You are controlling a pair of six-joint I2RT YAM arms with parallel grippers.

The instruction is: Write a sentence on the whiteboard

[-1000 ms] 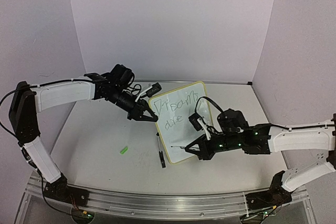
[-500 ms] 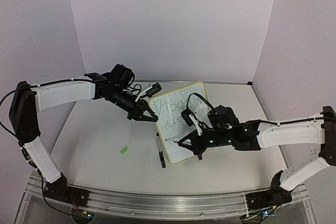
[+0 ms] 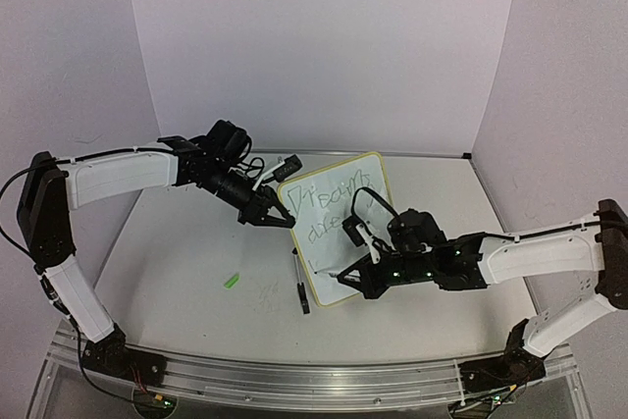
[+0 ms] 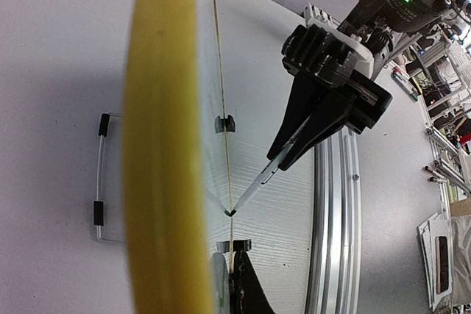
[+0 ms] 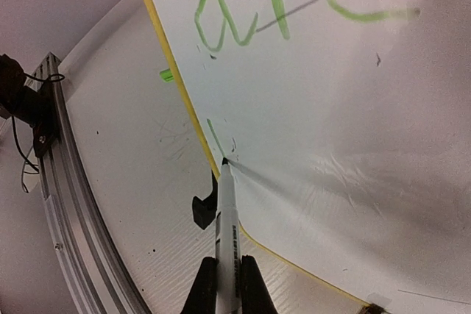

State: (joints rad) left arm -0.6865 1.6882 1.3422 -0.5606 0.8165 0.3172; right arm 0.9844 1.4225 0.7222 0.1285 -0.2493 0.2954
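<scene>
The whiteboard (image 3: 343, 242) with a thin yellow frame stands tilted at mid-table. Green marker words fill two lines, roughly "Dreams" (image 3: 334, 196) and "are" (image 3: 319, 233). My left gripper (image 3: 276, 215) is shut on the board's left edge; the left wrist view shows the frame (image 4: 158, 145) edge-on. My right gripper (image 3: 361, 278) is shut on a white marker (image 5: 227, 218). Its tip touches the board's lower left, at the end of a short green stroke (image 5: 213, 134). The marker (image 4: 261, 178) and right gripper (image 4: 324, 101) also show in the left wrist view.
A green marker cap (image 3: 232, 281) lies on the table left of the board. A black clip foot (image 5: 204, 208) sticks out under the board's lower left edge. An aluminium rail (image 3: 314, 375) runs along the near table edge. Purple walls close in three sides.
My right arm has moved left and slightly down, bringing the marker tip to the board's lower left, where a short green stroke now shows. The left arm and board have not moved.
</scene>
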